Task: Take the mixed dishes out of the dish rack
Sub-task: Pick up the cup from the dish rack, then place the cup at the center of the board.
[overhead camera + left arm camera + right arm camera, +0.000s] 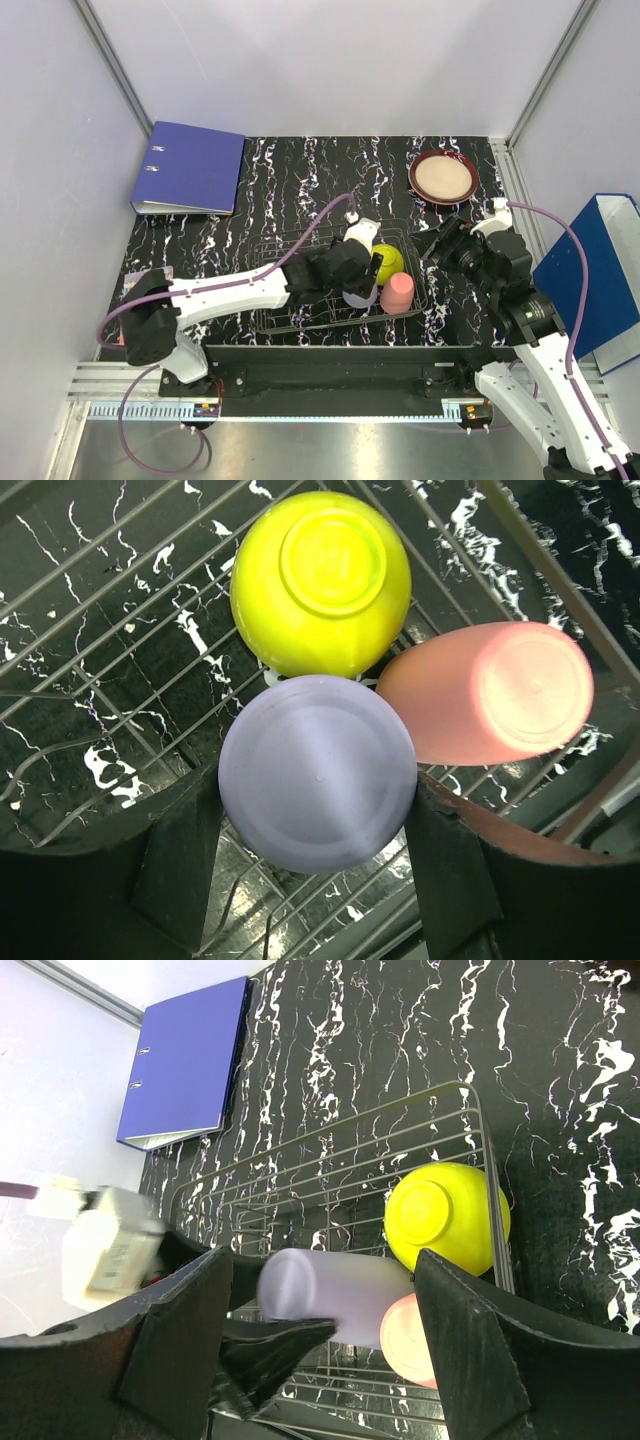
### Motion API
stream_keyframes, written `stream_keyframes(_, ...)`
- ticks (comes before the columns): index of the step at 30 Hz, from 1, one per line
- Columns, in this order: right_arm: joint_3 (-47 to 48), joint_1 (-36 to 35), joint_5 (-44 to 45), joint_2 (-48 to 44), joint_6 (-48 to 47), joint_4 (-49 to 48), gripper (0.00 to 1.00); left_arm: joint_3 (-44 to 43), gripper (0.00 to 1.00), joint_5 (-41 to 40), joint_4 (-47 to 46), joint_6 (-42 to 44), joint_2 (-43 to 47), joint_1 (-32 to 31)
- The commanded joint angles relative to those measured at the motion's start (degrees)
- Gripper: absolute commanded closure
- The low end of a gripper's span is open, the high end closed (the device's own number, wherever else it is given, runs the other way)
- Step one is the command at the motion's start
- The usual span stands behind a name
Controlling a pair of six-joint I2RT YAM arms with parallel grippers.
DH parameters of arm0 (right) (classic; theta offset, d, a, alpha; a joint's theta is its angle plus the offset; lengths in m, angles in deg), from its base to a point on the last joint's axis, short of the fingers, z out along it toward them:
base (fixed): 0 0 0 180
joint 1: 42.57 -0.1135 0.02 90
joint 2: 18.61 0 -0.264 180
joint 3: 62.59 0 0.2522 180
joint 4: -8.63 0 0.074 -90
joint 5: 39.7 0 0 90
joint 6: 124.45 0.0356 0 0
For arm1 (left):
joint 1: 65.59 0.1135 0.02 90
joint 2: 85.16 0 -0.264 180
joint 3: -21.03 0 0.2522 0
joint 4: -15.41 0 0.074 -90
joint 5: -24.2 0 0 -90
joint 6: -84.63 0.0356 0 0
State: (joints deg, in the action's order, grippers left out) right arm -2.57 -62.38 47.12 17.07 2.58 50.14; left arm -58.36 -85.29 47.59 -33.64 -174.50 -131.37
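The dish rack (290,250) of thin wire lies mid-table. In it, base up, are a yellow-green bowl (390,260), a pink cup (398,293) and a lavender cup (358,297). My left gripper (362,275) reaches into the rack, shut on the lavender cup (317,770), with a finger pressed to each side. The bowl (320,580) and pink cup (490,690) touch it from beyond. My right gripper (435,245) hovers open at the rack's right end, holding nothing. Through it I see the lavender cup (330,1290), blurred and base up. A dark-red-rimmed beige plate (442,177) rests on the table at the back right.
A blue binder (190,167) lies flat at the table's back left corner. A blue box (600,270) stands off the table's right edge. White walls close in the back and both sides.
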Motion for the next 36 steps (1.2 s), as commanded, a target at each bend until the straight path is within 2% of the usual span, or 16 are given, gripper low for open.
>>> stream_keyframes(1,1.9,-0.2,-1.1,-0.7,-1.0,-0.6,0.19,-2.5,0.54,0.2,-1.0,2.0,8.3,-0.1)
stream_keyframes(3,2.9,-0.2,-1.4,-0.6,-1.1,-0.2,0.19,-3.7,0.57,-0.3,1.6,2.9,13.7,-0.1)
stream_keyframes(6,4.2,-0.1,-2.6,-0.1,-0.9,-0.4,0.19,-6.0,0.69,-2.8,3.5,5.1,22.4,0.1)
stream_keyframes(8,4.5,-0.1,-4.4,0.1,0.0,-2.0,0.19,-6.5,0.8,-1.4,2.3,5.2,26.4,1.8)
stream_keyframes(9,4.2,-0.1,-5.4,-0.1,0.6,-2.9,0.19,-6.0,0.82,1.0,0.9,5.2,30.8,3.1)
stream_keyframes(10,4.0,-0.1,-6.7,-0.2,1.2,-4.1,0.19,-4.1,0.84,6.8,-0.9,4.5,32.5,6.3)
stream_keyframes(11,3.1,-0.1,-9.8,-0.3,2.9,-7.4,0.19,-2.9,0.92,10.0,-4.9,3.5,34.6,8.4)
stream_keyframes(12,2.5,-0.2,-11.7,-0.9,4.2,-9.5,0.2,-1.5,0.98,12.9,-6.8,1.8,36.9,13.7)
stream_keyframes(13,1.8,-0.1,-15.9,-1.3,5.6,-15.1,0.2,0.4,1.0,20.7,-9.2,-2.9,37.5,17.1)
stream_keyframes(14,0.1,-0.1,-18.2,-1.8,9.2,-18.4,0.2,1.1,1.0,25.8,-10.7,-5.1,37.1,24.0)
stream_keyframes(15,-0.7,-0.1,-20.1,-1.9,11.2,-21.8,0.2,3.3,1.0,35.7,-12.7,-10.1,36.9,27.0)
stream_keyframes(17,-2.3,-0.1,-24.8,-1.1,16.9,-31.0,0.21,7.6,1.0,44.1,-25.7,-16.7,36.6,33.2)
stream_keyframes(18,-2.6,-0.1,-26.2,-0.7,18.3,-33.1,0.22,12.5,1.0,49.1,-31.8,-23.8,36.2,34.4)
stream_keyframes(19,-2.9,-0.1,-28.0,-0.2,20.5,-36.8,0.23,14.4,1.0,50.8,-42.6,-26.8,35.6,35.1)
stream_keyframes(25,-1.6,-0.1,-29.5,1.4,23.3,-42.4,0.26,15.5,1.0,56.1,-56.1,-35.7,29.0,35.6)
stream_keyframes(36,-2.4,-0.2,-29.1,4.4,24.2,-44.4,0.27,15.4,1.0,55.0,-55.8,-36.0,27.6,35.5)
